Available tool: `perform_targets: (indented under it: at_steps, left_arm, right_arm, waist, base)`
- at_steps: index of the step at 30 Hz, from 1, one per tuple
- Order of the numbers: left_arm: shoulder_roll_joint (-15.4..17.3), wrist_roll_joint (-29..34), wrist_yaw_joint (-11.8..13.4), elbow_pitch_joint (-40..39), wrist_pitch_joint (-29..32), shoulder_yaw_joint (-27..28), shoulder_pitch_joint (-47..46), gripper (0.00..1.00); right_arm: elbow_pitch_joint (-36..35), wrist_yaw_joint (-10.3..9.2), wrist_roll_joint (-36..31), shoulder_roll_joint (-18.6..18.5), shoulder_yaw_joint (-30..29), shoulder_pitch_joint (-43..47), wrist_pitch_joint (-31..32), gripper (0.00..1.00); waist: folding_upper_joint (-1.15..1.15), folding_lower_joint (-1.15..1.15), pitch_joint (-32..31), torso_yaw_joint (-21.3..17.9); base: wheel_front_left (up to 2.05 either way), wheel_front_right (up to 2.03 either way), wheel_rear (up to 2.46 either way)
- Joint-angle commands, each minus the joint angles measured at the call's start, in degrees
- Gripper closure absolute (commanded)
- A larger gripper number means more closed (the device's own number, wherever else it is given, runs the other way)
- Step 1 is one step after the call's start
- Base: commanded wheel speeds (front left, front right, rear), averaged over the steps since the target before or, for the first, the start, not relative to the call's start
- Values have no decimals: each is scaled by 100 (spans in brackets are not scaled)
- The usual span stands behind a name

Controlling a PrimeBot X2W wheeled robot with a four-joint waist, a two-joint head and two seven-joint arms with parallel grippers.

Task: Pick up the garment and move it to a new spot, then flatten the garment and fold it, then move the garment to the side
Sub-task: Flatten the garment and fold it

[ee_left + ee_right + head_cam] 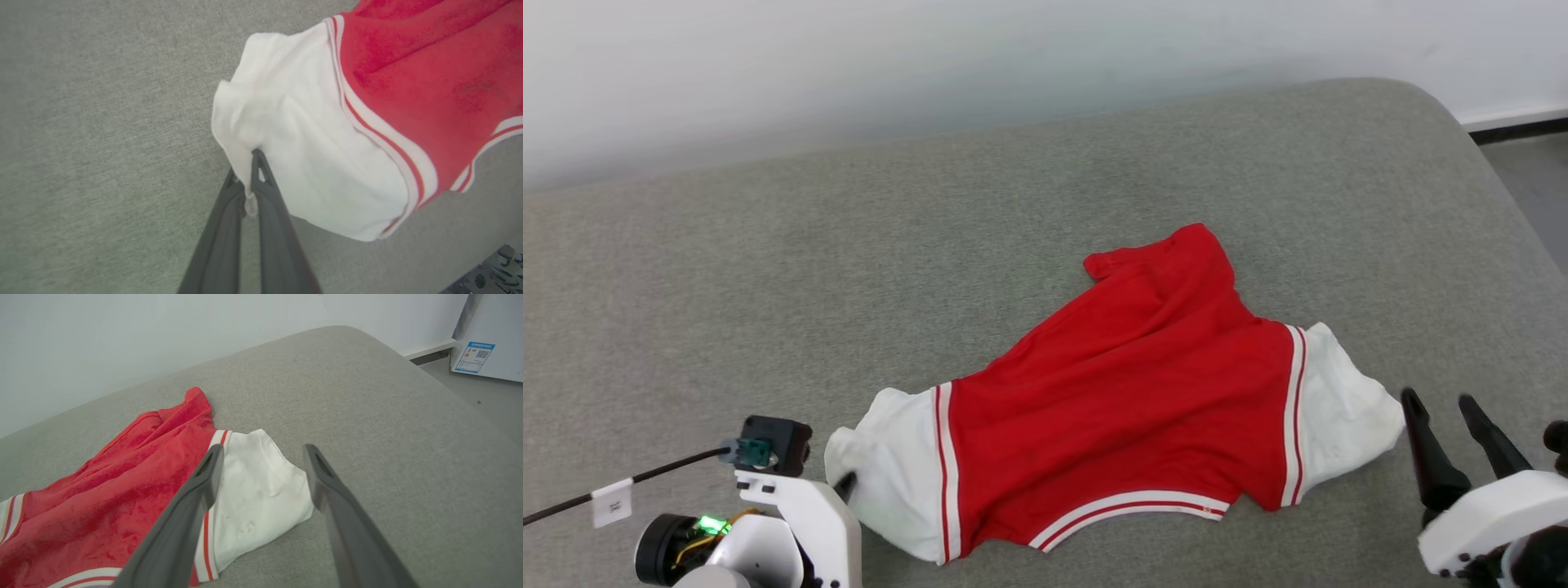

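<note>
Pickup step: left hand (245,167) pinches the red white-sleeved jersey T-shirt (1127,392) lower left; right hand (1437,398), jaws apart, should grab next.

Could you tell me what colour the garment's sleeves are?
White sleeves, best in left wrist view.

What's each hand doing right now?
Left hand: closed on the shirt, at its white sleeve.
Right hand: open, holding nothing.

The left gripper (246,175) has its dark fingers pressed together on the edge of the garment's (412,69) white sleeve (310,143), the red body spreading beyond and right of the tips over grey fabric (102,143).
</note>
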Motion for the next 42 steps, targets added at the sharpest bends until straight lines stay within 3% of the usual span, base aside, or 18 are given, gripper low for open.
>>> perform_targets:
  at_steps: [1,7,13,24,25,26,33,42]
  left_arm:
    - [-3,57,56,-65,-99,45,-28,100]
    - [-65,333,200,-524,-489,60,-116,100]
    - [-127,571,259,-915,-659,-1,-302,100]
    - [-252,711,258,-1138,-781,-90,-542,100]
    - [-265,705,263,-1128,-790,-85,-546,100]
    - [-268,698,268,-1116,-803,-83,-541,100]
    - [-242,665,308,-1064,-885,-29,-455,100]
    - [-97,743,359,-1169,-1202,215,-569,100]
  right_arm:
    - [82,-2,100,-60,-67,-1,114,0]
    - [882,-2,435,-458,-596,-234,1434,0]
    - [1430,-2,658,-782,-693,-691,2603,0]
    - [2354,-2,718,-890,-456,-1401,3312,0]
    - [2426,-2,791,-818,-456,-1431,3361,60]
    - [2488,-1,817,-748,-440,-1430,3446,100]
    - [2319,-1,751,-807,-389,-1435,3351,100]
    - [1071,-2,486,-1097,-183,-1622,2765,100]
  waist:
    - [0,0,-28,68]
    - [0,0,22,322]
    - [0,0,220,566]
    - [0,0,555,902]
    - [0,0,567,910]
    - [0,0,575,913]
    - [0,0,471,829]
    - [0,0,23,639]
  base:
    - [0,0,0]
    - [0,0,0]
    - [0,0,0]
    - [0,0,0]
    - [0,0,0]
    - [0,0,0]
    - [0,0,0]
    - [0,0,0]
